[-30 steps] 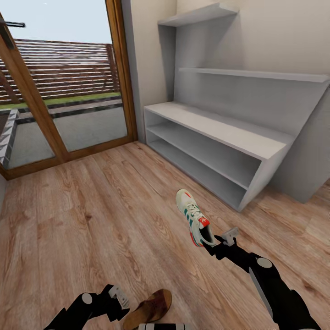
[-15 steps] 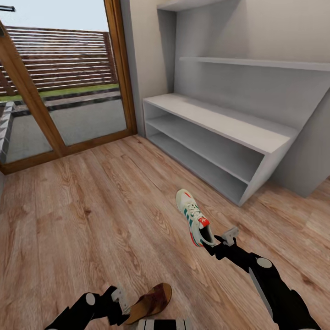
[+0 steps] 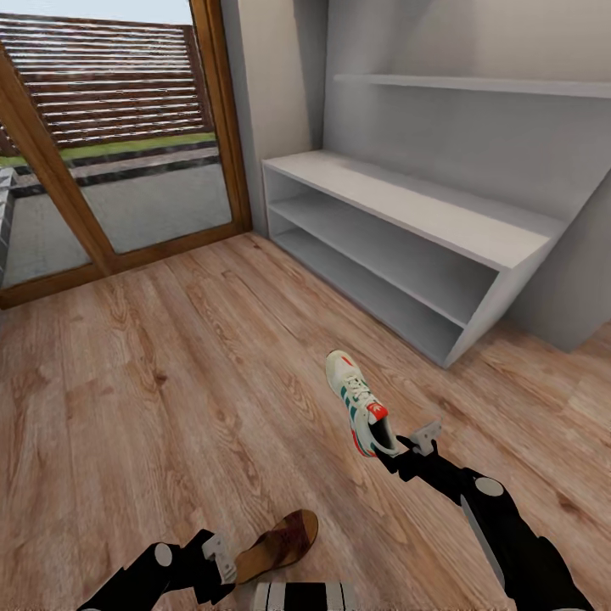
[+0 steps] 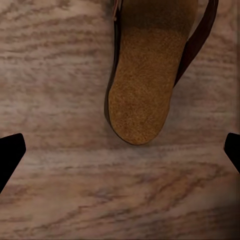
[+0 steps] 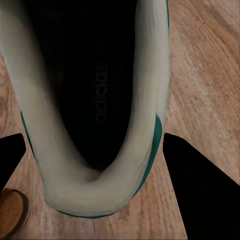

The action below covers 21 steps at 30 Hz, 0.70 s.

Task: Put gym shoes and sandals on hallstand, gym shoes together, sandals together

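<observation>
My right gripper (image 3: 397, 448) is shut on the heel of an off-white gym shoe (image 3: 360, 401) with green stripes and holds it above the corridor floor (image 3: 170, 382). In the right wrist view the shoe's dark opening (image 5: 95, 115) sits between the fingers (image 5: 200, 185). A dark-brown sandal (image 3: 278, 543) lies flat on the floor just ahead of my left gripper (image 3: 218, 556). That gripper (image 4: 120, 152) is open, its fingertips (image 4: 10, 155) wide apart and short of the sandal's heel (image 4: 140, 85). The pale-grey hallstand (image 3: 407, 208) stands ahead at the right, its shelves bare. The other shoe and other sandal are out of view.
A wood-framed glass door (image 3: 110, 153) fills the far left, looking onto a fenced yard. The hallstand's slanted end panel (image 3: 479, 318) reaches the floor nearest my right arm. Open plank floor lies between me and the rack.
The whole view has shifted: hallstand, floor and sandal sit higher in the picture, so the camera moved. The shoe stays in my right gripper; the left gripper stays open by the sandal.
</observation>
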Motion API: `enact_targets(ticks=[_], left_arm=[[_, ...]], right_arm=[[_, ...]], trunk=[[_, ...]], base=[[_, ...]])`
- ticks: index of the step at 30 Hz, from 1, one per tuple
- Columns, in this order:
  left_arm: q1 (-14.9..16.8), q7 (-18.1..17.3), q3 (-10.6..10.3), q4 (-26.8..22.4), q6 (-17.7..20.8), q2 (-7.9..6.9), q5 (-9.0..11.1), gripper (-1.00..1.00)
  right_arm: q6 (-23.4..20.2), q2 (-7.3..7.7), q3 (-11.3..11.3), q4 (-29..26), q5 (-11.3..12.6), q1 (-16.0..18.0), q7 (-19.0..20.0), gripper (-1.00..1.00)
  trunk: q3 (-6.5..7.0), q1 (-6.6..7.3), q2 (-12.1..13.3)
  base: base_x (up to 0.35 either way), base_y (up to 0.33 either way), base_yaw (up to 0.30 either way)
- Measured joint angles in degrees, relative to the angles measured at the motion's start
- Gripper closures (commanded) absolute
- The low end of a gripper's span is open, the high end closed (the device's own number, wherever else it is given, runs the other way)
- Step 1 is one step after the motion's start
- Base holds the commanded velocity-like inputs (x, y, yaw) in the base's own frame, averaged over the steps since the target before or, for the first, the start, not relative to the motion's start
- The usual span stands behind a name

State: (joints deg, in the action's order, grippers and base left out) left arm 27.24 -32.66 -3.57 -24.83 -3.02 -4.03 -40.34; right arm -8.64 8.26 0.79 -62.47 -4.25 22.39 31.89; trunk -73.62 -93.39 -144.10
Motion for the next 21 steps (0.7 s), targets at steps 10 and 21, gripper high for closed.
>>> enact_targets(ticks=[10, 21], left_arm=[[0.1, 0.2, 0.2, -0.1, 0.1, 0.17, 0.0, -1.00], [0.7, 0.5, 0.3, -0.8, 0.6, 0.35, 0.0, -1.00]], right_arm=[[0.0, 0.01, 0.0, 0.0, 0.0, 0.0, 0.0, 1.00], [0.0, 0.01, 0.0, 0.0, 0.1, 0.0, 0.0, 1.00]], trunk=[[-1.71, -0.10, -0.1], [-3.94, -0.30, -0.2]], base=[[0.000, 0.000, 0.000], [0.000, 0.000, 0.000]])
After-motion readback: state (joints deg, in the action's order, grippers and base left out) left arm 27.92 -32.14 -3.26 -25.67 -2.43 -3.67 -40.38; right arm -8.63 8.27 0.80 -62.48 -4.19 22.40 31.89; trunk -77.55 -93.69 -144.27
